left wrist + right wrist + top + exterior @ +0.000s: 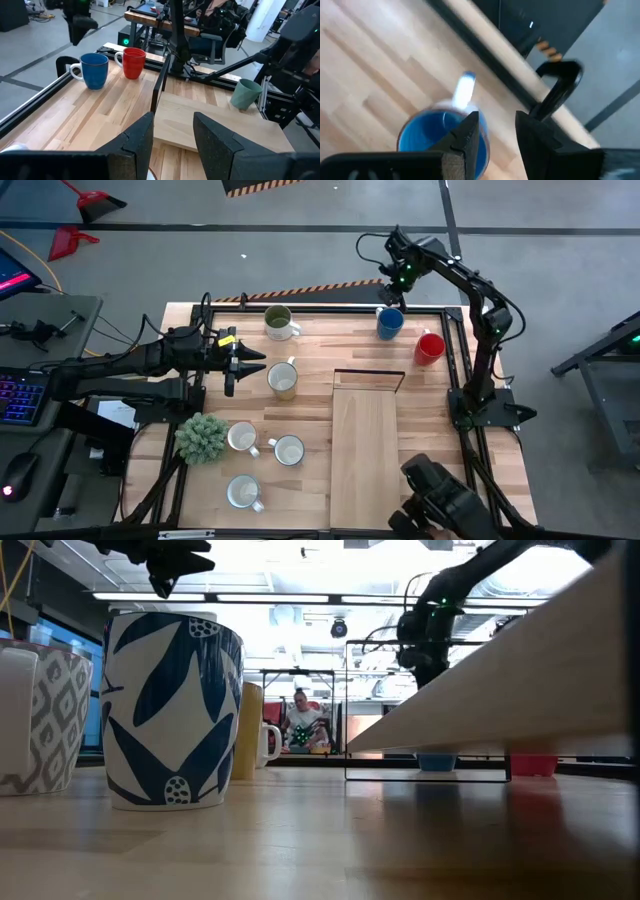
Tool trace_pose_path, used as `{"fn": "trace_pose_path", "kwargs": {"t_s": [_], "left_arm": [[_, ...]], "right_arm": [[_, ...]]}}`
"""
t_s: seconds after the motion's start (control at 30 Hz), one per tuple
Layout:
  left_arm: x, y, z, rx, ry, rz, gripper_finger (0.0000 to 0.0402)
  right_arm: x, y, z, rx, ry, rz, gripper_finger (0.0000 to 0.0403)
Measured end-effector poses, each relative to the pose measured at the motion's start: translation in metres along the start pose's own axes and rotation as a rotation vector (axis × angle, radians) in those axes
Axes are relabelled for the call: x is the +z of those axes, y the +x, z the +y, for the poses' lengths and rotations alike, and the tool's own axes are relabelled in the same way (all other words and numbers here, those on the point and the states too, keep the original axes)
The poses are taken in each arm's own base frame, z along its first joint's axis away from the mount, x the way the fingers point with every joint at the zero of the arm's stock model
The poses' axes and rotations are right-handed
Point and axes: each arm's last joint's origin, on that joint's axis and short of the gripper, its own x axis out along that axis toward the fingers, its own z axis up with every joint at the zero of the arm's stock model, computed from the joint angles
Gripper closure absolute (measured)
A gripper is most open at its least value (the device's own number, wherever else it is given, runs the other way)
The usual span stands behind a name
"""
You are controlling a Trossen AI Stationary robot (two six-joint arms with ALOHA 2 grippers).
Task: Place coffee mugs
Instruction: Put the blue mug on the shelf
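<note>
Mugs are scattered over the wooden table (pixel 300 500). A blue mug (pixel 390 324) stands at the far edge, right of centre, with a red mug (pixel 429 347) just beside it on the right and slightly nearer. The right gripper (pixel 392 293) hangs directly above the blue mug's rim, its fingers (pixel 470 135) spread apart and holding nothing; the right wrist view looks down past them into the blue cup and its white handle.

On the far left stands an olive green mug (pixel 279 323), and nearer than it a cream mug (pixel 283 380) left of the table's centre. The left gripper (pixel 240 363) hovers just left of the cream mug, its fingers (pixel 142 140) apart and empty, pointing toward the right side.

Near the left front, three pale mugs sit close together: one (pixel 242 438) beside a bushy green plant (pixel 201 437), one (pixel 288 451) to its right, and one (pixel 244 493) nearest the front edge.

A raised wooden board (pixel 364 445) runs from the centre toward the near edge. In the left wrist view a teal mug (pixel 244 94) stands upright beyond its edge.
</note>
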Motion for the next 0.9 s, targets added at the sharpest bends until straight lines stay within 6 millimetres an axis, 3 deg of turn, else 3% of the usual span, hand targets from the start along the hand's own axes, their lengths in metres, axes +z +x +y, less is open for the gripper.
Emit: {"fn": "trace_pose_path", "kwargs": {"t_s": [0.2,0.37,0.6,0.73,0.9], "left_arm": [[-0.001,0.000,0.000,0.001,0.006,0.007,0.0273],[-0.001,0.000,0.000,0.003,0.015,0.015,0.0273],[-0.001,0.000,0.000,0.003,0.019,0.015,0.0273],[-0.001,0.000,0.000,0.003,0.027,0.015,0.0273],[-0.001,0.000,0.000,0.002,0.028,0.015,0.0273]], "right_arm": [[-0.006,-0.007,0.002,0.029,0.006,0.041,0.0295],[-0.018,-0.031,0.013,0.036,-0.026,0.050,0.0295],[-0.031,-0.066,0.043,0.046,-0.041,-0.005,0.0295],[-0.034,-0.063,0.063,0.059,-0.065,-0.006,0.0295],[-0.046,-0.037,0.083,0.054,-0.112,-0.058,0.0295]]}}
